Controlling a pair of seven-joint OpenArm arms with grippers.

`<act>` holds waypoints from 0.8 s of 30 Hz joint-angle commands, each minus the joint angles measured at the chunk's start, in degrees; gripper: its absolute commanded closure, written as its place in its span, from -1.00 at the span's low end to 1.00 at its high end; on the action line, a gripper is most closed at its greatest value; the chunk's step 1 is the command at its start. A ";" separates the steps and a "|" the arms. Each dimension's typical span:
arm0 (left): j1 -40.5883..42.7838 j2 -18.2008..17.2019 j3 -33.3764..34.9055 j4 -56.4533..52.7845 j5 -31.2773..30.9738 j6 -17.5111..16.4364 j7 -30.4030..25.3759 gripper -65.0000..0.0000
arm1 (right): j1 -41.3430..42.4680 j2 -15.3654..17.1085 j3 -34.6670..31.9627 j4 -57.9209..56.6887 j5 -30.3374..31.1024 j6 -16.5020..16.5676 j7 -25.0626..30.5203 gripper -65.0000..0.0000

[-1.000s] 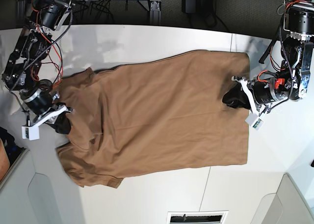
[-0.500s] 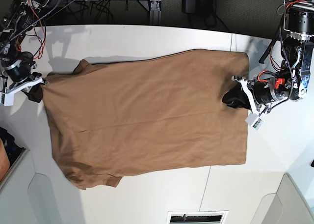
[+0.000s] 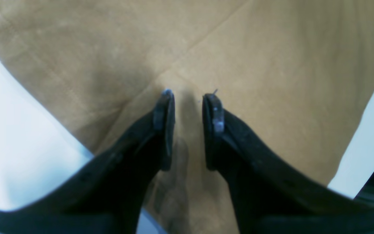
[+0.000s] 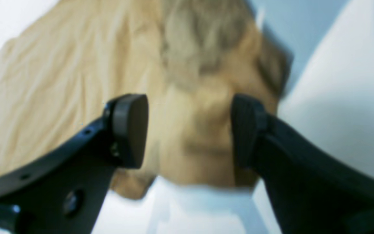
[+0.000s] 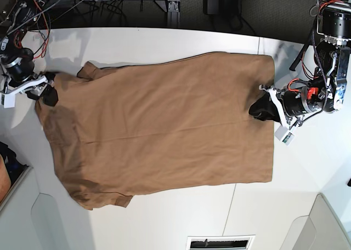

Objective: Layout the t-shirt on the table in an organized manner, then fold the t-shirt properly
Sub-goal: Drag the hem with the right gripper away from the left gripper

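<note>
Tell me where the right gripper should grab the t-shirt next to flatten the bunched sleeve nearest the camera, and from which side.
Probably the bunched sleeve's outer edge on the t-shirt, approached from the bare table beyond it, so the right gripper pulls the crumple outward.

No readable text, labels, brands or numbers are showing in any view. The t-shirt (image 5: 159, 126) is showing plain fabric, no print. There is a small white piece on the left arm, too small to read if anything is written on it.
</note>
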 commanded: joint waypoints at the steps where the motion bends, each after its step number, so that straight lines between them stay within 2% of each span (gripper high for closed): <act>1: -1.07 -0.96 -0.48 0.83 -0.90 -0.36 -0.83 0.44 | -1.05 0.83 0.26 1.57 1.97 0.24 1.14 -0.21; 5: -1.07 -0.94 -0.48 0.83 -0.96 -0.36 -0.90 0.44 | -6.03 0.81 0.26 3.52 4.48 0.22 1.57 -0.21; 11: -1.07 -0.94 -0.48 0.83 -1.03 -0.36 -0.96 0.44 | -10.36 0.35 0.55 3.80 4.11 0.20 3.37 -0.21; 18: -1.07 -0.94 -0.48 0.83 -1.18 -0.36 -1.05 0.44 | -10.56 -0.74 5.44 3.13 3.65 -0.02 5.42 -0.21; 21: -1.07 -0.94 -0.48 0.83 -1.18 -0.36 -1.29 0.44 | -10.19 -0.74 5.29 1.36 2.82 -0.02 8.98 -0.21; 24: -1.07 -0.92 -0.48 0.83 -1.70 -0.36 -1.95 0.44 | -8.76 -0.74 3.56 -1.60 2.82 0.00 9.35 -0.21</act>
